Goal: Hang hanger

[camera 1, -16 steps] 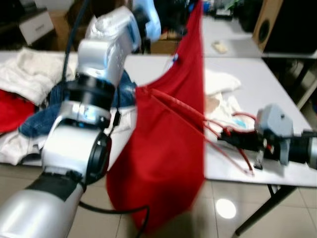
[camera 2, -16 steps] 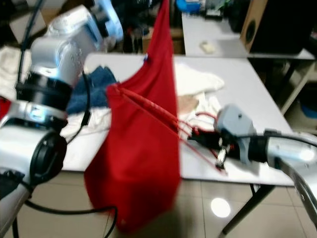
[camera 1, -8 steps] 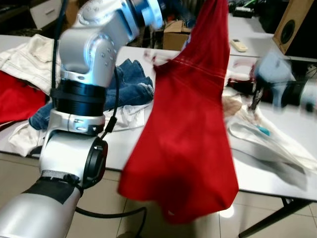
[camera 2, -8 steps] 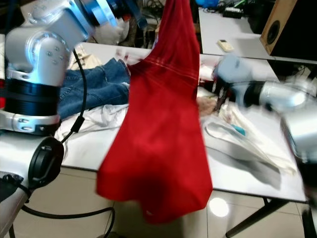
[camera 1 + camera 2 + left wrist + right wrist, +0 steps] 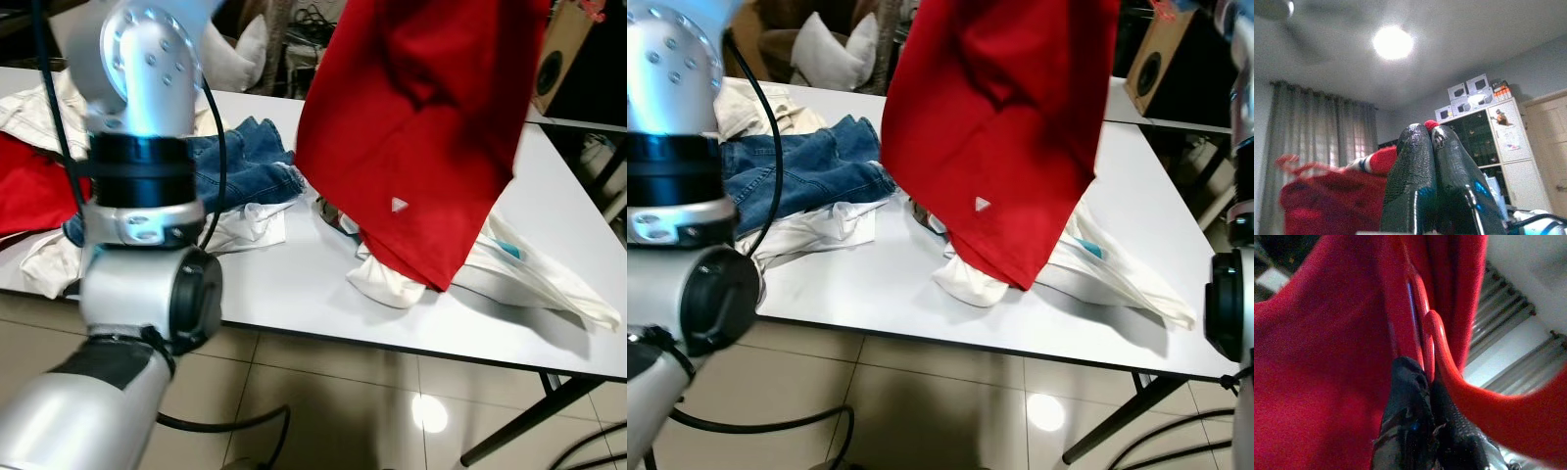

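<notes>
1. Red shirt (image 5: 421,127) is held high above the table (image 5: 294,284), its top out of frame. Lower hem dangles just over a white garment (image 5: 392,279). Likely lifted so the cloth clears the pile before hanging.
2. Right gripper (image 5: 1422,382): fingers pressed together, clamped on the red hanger (image 5: 1425,333) inside the shirt folds. Holding the hanger itself rather than the cloth likely keeps its hook free for a rail.
3. Left gripper (image 5: 1432,142): fingers closed together with red cloth pinched at the tips and more red fabric bunched beside them. Looks like it steadies the shirt so it stays on the hanger.
4. Left arm (image 5: 142,196) rises tall on the left of the head views, cable trailing down it.
5. Hanger not yet hung, no rail visible; judged mid-carry.
6. Table is white with a black edge. On it: jeans (image 5: 245,171), white clothes, a second red garment (image 5: 29,196) at the far left.
7. Room: glossy beige tile floor (image 5: 343,392), cushions (image 5: 833,49) behind the table, a speaker (image 5: 1151,73) at the far right. Left wrist view shows a ceiling light, curtains and a cabinet with boxes on top.
</notes>
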You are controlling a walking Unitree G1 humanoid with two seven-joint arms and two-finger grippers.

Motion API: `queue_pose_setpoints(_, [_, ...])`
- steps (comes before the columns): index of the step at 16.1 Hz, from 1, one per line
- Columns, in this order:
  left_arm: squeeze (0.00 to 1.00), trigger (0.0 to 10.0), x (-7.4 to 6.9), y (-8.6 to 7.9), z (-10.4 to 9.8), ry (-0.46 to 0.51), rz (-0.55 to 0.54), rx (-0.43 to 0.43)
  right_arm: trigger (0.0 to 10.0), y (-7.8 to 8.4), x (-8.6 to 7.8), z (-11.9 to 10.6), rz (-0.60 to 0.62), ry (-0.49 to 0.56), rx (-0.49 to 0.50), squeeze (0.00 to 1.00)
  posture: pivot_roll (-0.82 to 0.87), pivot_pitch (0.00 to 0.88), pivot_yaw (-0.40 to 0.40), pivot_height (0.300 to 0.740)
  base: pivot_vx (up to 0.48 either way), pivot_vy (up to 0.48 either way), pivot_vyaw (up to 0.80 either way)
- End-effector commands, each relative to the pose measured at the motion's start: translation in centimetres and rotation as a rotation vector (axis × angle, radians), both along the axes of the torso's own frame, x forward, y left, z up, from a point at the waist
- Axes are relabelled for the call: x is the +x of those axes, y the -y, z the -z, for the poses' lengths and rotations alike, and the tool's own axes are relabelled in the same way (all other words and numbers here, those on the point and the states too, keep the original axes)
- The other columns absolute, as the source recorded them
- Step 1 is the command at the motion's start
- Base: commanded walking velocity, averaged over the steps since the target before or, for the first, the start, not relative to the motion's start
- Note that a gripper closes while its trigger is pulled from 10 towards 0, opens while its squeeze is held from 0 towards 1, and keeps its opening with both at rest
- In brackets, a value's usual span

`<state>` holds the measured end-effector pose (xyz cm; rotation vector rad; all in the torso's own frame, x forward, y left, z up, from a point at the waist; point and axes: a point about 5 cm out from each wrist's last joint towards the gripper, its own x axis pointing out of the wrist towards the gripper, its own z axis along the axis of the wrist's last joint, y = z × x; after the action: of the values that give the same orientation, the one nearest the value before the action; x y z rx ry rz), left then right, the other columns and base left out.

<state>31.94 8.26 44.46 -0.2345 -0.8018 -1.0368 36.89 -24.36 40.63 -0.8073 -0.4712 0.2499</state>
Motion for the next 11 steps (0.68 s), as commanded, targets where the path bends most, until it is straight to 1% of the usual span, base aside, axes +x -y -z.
queue_pose_setpoints(1, [0.0,10.0,0.3,1.1,1.2,-0.038,0.011,0.016,10.0,0.5,0.5,1.4,0.029,0.002,-0.054,0.0,-0.19,0.0,-0.007,0.74,0.0,0.0,0.0])
queue_pose_setpoints(2, [0.0,10.0,0.6,1.8,2.5,-0.065,0.002,0.045,10.0,0.8,0.7,2.8,0.035,-0.029,-0.067,0.0,-0.19,0.0,-0.001,0.74,0.0,0.0,0.0])
queue_pose_setpoints(3, [0.0,10.0,1.0,2.5,4.0,-0.101,-0.011,0.089,10.0,1.2,0.9,4.5,0.032,-0.08,-0.055,0.0,-0.19,0.0,0.0,0.74,0.0,0.0,0.0])
queue_pose_setpoints(4, [0.0,10.0,1.4,3.4,6.0,-0.145,-0.025,0.16,10.0,1.7,1.0,7.0,0.025,-0.154,-0.068,0.0,-0.19,0.0,0.005,0.74,0.0,0.0,0.0])
queue_pose_setpoints(5, [0.0,10.0,2.5,4.6,9.4,-0.219,-0.097,0.289,10.0,2.5,0.5,11.5,-0.005,-0.287,-0.091,0.0,-0.2,0.0,0.014,0.74,0.0,0.0,0.0])
queue_pose_setpoints(6, [0.0,10.0,2.7,4.8,10.2,-0.238,-0.114,0.315,10.0,2.7,0.2,12.8,-0.022,-0.32,-0.096,0.0,-0.2,0.0,0.021,0.74,0.0,0.0,0.0])
queue_pose_setpoints(8, [0.0,10.0,4.2,5.2,12.7,-0.338,-0.164,0.329,10.0,3.0,-1.6,17.6,-0.081,-0.445,-0.122,0.0,-0.2,0.0,0.037,0.74,0.0,0.0,0.0])
queue_pose_setpoints(9, [0.0,10.0,4.8,5.2,13.8,-0.363,-0.204,0.35,10.0,2.7,-2.5,19.2,-0.122,-0.489,-0.15,0.0,-0.21,0.0,0.045,0.74,0.0,0.0,0.0])
queue_pose_setpoints(10, [0.0,10.0,5.2,5.2,14.7,-0.371,-0.238,0.381,10.0,2.2,-3.5,20.3,-0.169,-0.526,-0.175,0.0,-0.21,0.0,0.057,0.74,0.0,0.0,0.0])
queue_pose_setpoints(11, [0.0,10.0,5.4,5.2,15.5,-0.382,-0.26,0.406,10.0,1.8,-4.5,20.9,-0.208,-0.563,-0.167,0.0,-0.21,0.0,0.062,0.74,0.0,0.0,0.0])
